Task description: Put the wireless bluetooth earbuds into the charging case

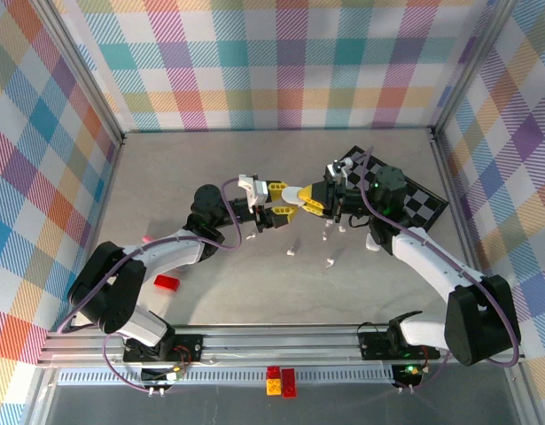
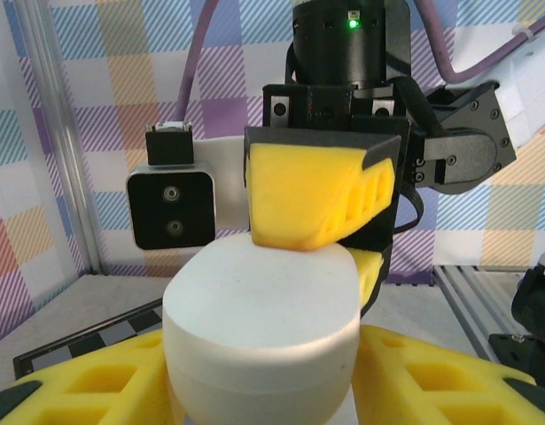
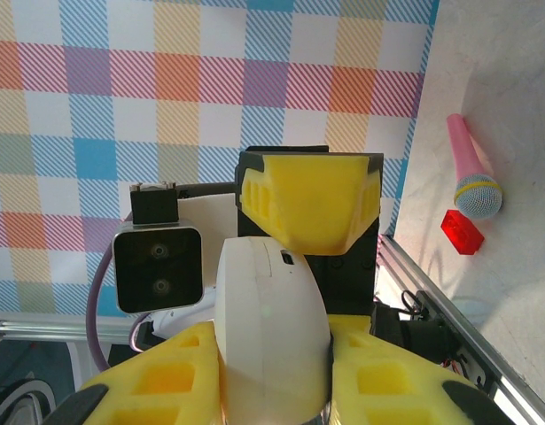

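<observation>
A white oval charging case [image 1: 295, 192] hangs above the table's middle, lid closed, held by my right gripper only. My left gripper [image 1: 284, 205] is part open around one end of the charging case [image 2: 259, 319], its yellow fingers [image 2: 86, 385] flanking it. My right gripper [image 1: 309, 200] is shut on the other end, the charging case [image 3: 270, 310] upright between its fingers [image 3: 157, 381]. In the left wrist view the opposite gripper's yellow finger presses the case from above. Tiny white earbuds [image 1: 291, 252] [image 1: 330, 261] [image 1: 326, 235] lie on the table below.
A black-and-white checkered mat [image 1: 420, 190] lies at the back right under the right arm. A red brick [image 1: 167, 282] [image 3: 462, 232] and a pink toy microphone [image 3: 471, 177] lie at the left. Red and yellow bricks [image 1: 281, 381] sit past the front rail.
</observation>
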`<state>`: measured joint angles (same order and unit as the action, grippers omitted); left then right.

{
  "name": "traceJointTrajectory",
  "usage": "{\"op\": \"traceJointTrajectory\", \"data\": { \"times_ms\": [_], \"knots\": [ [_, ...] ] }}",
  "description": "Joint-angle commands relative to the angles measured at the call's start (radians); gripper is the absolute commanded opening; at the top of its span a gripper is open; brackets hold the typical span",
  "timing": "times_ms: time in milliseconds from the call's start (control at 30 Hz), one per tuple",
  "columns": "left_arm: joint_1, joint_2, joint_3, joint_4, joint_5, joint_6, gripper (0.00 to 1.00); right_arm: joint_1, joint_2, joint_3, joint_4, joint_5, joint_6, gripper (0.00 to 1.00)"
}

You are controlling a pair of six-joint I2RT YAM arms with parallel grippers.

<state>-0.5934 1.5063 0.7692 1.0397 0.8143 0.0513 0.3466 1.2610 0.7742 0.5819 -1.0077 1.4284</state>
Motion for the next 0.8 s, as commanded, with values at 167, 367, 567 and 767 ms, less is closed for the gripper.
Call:
{"op": "traceJointTrajectory", "data": {
  "times_ms": [167, 367, 567, 767],
  "knots": [
    [-0.009, 0.027, 0.040, 0.095, 0.019, -0.051, 0.45, -0.002, -0.016, 0.026, 0.029, -0.012, -0.010, 0.06],
    [-0.009, 0.029, 0.042, 0.113, 0.025, -0.071, 0.45, -0.002, -0.011, 0.023, 0.020, -0.014, -0.020, 0.06],
    [-0.009, 0.031, 0.045, 0.112, 0.035, -0.079, 0.46, -0.002, -0.012, 0.025, 0.020, -0.014, -0.022, 0.06],
    [-0.009, 0.034, 0.047, 0.112, 0.045, -0.081, 0.37, -0.002, -0.014, 0.026, -0.016, -0.010, -0.048, 0.08]
  ]
}}
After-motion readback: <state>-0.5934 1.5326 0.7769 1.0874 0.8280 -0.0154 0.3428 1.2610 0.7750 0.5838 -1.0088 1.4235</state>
